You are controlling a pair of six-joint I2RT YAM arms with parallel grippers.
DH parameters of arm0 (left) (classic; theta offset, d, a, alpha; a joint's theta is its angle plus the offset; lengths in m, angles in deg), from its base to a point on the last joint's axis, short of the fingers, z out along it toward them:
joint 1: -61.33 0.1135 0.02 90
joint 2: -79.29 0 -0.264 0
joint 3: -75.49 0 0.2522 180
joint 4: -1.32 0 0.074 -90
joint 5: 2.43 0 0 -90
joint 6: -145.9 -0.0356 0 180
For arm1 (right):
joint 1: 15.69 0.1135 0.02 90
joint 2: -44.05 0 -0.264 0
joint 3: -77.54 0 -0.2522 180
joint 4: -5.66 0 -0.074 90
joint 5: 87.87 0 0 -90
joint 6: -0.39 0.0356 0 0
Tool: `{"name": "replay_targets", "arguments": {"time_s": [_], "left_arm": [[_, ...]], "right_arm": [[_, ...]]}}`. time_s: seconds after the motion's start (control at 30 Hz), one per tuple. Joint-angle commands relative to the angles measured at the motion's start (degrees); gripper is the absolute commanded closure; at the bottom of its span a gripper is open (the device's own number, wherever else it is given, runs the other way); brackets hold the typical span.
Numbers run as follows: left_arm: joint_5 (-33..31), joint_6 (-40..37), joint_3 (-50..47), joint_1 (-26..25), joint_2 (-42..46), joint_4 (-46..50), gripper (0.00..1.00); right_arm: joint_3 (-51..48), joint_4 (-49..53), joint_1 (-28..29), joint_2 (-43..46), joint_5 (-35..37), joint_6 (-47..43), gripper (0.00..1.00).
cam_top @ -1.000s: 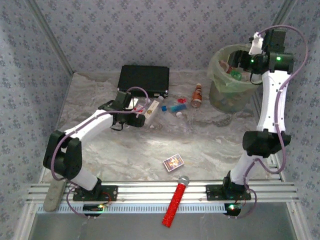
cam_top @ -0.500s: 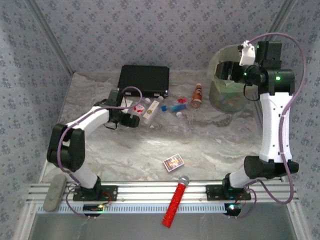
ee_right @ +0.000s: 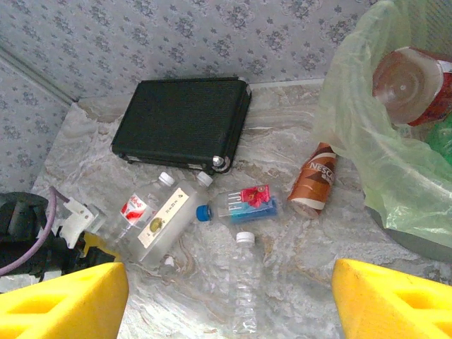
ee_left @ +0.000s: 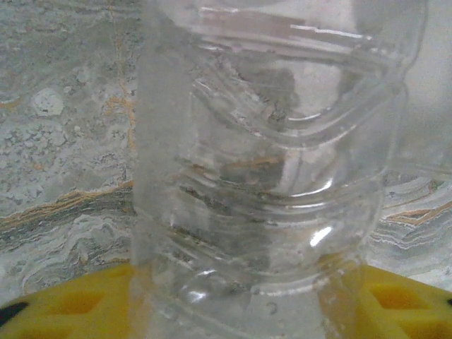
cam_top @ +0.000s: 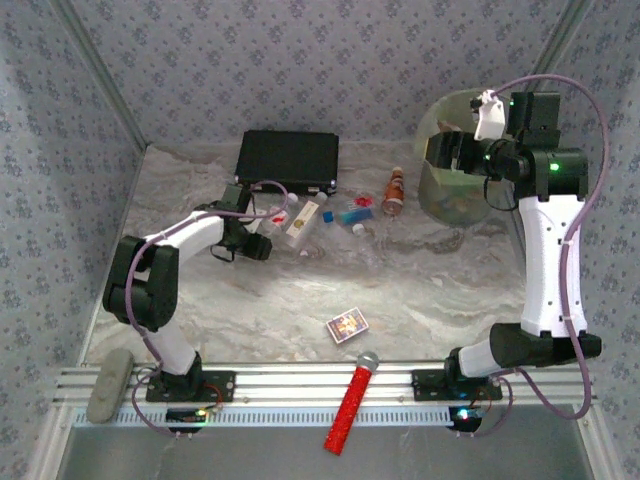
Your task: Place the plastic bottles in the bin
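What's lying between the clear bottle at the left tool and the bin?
Along the table, four other bottles lie between: a tan-labelled bottle, a blue-capped bottle, an unlabelled bottle and an orange-brown bottle near the bin. The right tool hangs open at the bin's rim. Lifted high, the clear bottle should probably pass over them.

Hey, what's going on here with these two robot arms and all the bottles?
They're moving plastic bottles into the bin. The left fingers sit either side of a clear bottle near the black case; whether they've clamped it isn't clear. The right fingers are open and empty beside the bin, which has at least one brown bottle inside. Several others lie loose on the table.
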Motion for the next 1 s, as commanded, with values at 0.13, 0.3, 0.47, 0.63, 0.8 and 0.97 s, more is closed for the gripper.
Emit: {"name": "replay_targets", "arguments": {"time_s": [0.13, 0.3, 0.47, 0.63, 0.8, 0.97], "left_arm": [[-1.48, -0.68, 0.82, -0.16, 6.44, 2.94, 0.48], [-1.96, 0.81, -0.38, -0.24, 15.93, 3.35, 0.47], [2.68, 6.27, -3.64, -2.36, 25.67, -4.56, 0.47], [4.60, 11.74, -6.20, -8.12, 29.87, -14.23, 0.47], [7.14, 15.46, -7.63, -10.19, 29.88, -20.90, 0.47], [8.87, 15.76, -8.32, -11.49, 30.00, -23.24, 0.47]], "right_arm": [[-0.41, -4.75, 4.24, 1.35, -4.47, 1.73, 0.23], [-3.01, -12.35, 11.66, -0.24, -9.61, 4.78, 0.23], [-4.33, -18.20, 19.35, -4.93, -9.16, 6.64, 0.22], [-1.93, -20.54, 24.72, -12.05, -8.64, 8.21, 0.12], [0.98, -21.07, 27.89, -17.65, -10.25, 7.56, 0.04], [2.61, -20.66, 28.18, -20.85, -11.84, 7.12, 0.00]]}}
